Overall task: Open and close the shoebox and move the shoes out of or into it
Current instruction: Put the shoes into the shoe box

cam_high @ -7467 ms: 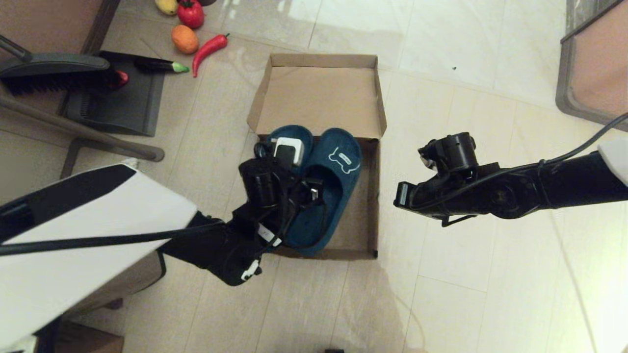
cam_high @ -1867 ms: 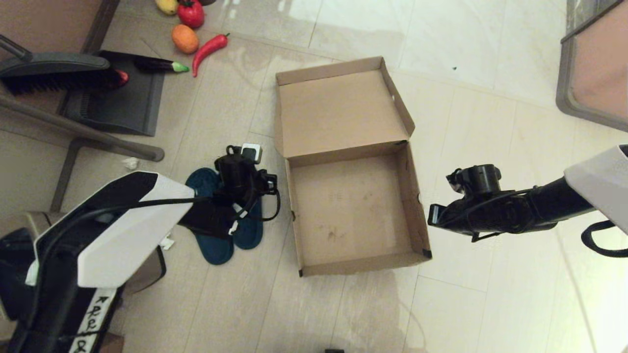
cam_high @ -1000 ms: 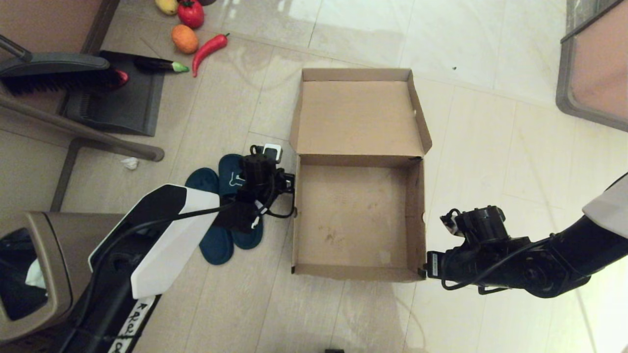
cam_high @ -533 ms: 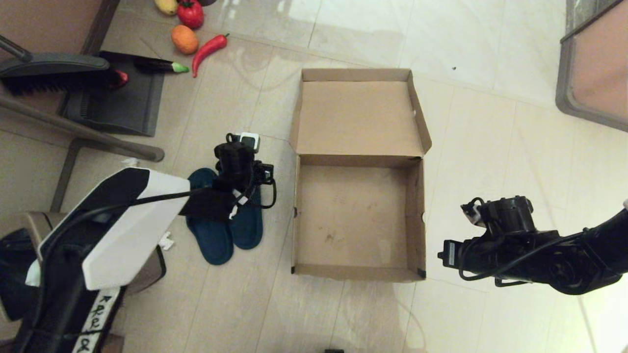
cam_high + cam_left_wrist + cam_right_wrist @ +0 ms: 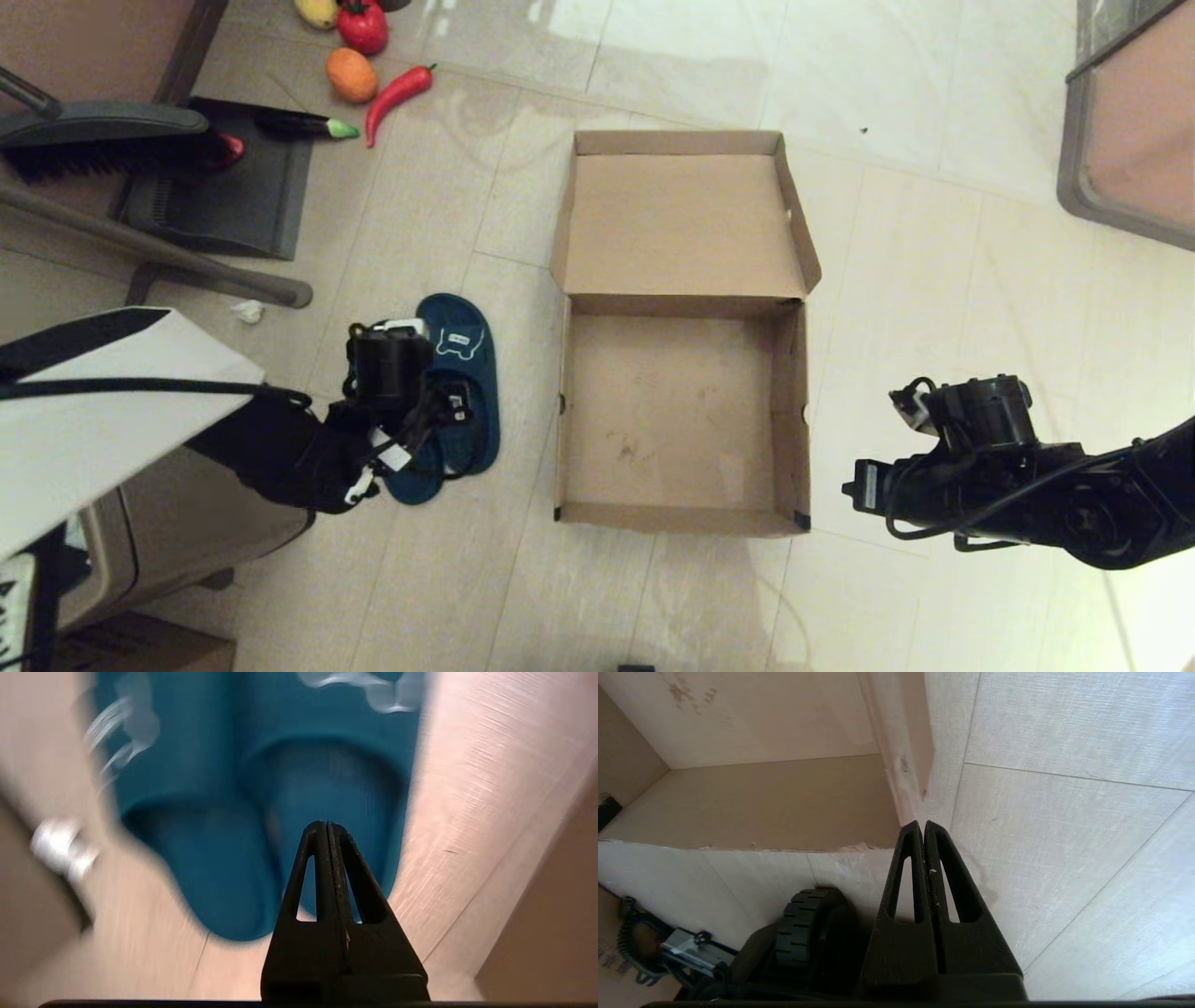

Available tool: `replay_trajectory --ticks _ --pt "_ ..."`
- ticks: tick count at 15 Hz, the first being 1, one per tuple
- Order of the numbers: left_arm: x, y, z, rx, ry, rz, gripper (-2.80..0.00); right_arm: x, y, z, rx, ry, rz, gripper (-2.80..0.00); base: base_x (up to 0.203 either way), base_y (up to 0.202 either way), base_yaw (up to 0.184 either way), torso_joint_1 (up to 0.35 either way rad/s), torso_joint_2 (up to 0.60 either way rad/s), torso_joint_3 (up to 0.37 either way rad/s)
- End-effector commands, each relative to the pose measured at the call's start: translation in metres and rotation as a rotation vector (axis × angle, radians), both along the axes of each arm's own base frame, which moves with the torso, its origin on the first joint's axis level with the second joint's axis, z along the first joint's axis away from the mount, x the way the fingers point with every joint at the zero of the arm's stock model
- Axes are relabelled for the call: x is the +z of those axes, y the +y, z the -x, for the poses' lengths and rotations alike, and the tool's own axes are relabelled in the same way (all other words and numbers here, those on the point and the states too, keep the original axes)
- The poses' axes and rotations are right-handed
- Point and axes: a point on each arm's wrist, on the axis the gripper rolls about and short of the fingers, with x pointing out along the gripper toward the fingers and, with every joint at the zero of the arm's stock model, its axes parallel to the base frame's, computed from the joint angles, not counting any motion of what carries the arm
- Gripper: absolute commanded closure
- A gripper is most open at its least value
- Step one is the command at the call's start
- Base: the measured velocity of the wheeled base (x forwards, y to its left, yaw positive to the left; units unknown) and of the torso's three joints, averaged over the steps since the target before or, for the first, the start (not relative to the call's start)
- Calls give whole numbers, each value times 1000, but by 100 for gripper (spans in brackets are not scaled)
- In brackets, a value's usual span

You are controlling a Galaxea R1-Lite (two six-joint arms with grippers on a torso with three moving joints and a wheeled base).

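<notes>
The shoebox [image 5: 686,411] stands open on the tiled floor [image 5: 934,280], its hinged lid [image 5: 686,219] folded flat back on the far side and its tray showing only bare cardboard with a few faint stains. Taking the shoebox as the landmark: the shoes [image 5: 457,392], a pair of dark blue slide slippers, lie side by side on the floor just beside its left wall, apart from the cardboard, toes pointing away from the robot. The one nearer the box shows a small white animal outline on its strap.

The left gripper [image 5: 327,828] hangs above the heel ends of the shoes, to the left of the shoebox; in the left wrist view its two fingers are pressed flat together with nothing between them, and both slippers lie beneath the tips. The tips do not touch the rubber.

The right gripper [image 5: 923,826] sits to the right of the shoebox, close to its near right corner, above bare floor. In the right wrist view its fingers are likewise pressed together and hold nothing, with the box's corner edge just past the tips.

Well to the far left of the shoebox lie a red chili pepper [image 5: 397,91], an orange fruit [image 5: 351,75], a tomato [image 5: 362,26] and an eggplant [image 5: 303,124], beside a dark dustpan [image 5: 224,201] and a brush [image 5: 103,140].
</notes>
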Motion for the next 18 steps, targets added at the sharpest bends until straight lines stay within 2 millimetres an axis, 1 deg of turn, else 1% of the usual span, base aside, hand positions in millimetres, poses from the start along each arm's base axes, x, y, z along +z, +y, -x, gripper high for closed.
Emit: replay_trajectory --ticks 1,3,5,6,7,9,10,14,18 --pt "10 17 13 113 -29 60 0 3 0 -1 1 -14 -2 0 0 0 0 0 0 0" --pt "4 28 17 161 -26 85 0 4 1 -3 6 -21 1 0 0 0 0 0 0 0" --pt "-6 32 22 168 -29 95 0 4 1 -4 6 -19 1 0 0 0 0 0 0 0" --pt "-5 32 22 164 -57 104 -206 3 1 -3 6 -14 2 0 0 0 0 0 0 0" --pt "-8 31 23 158 -75 111 -280 2 1 -2 5 -11 4 0 0 0 0 0 0 0" --pt "-20 31 24 157 -88 114 -280 2 1 -3 5 -10 3 0 0 0 0 0 0 0" --pt "-25 32 28 155 -94 117 -280 2 1 -2 5 -8 4 0 0 0 0 0 0 0" --pt "-54 31 33 100 -104 131 -280 1 1 -1 3 -5 7 0 0 0 0 0 0 0" --pt "-74 30 33 40 -79 159 -280 4 0 1 2 -13 9 0 0 0 0 0 0 0"
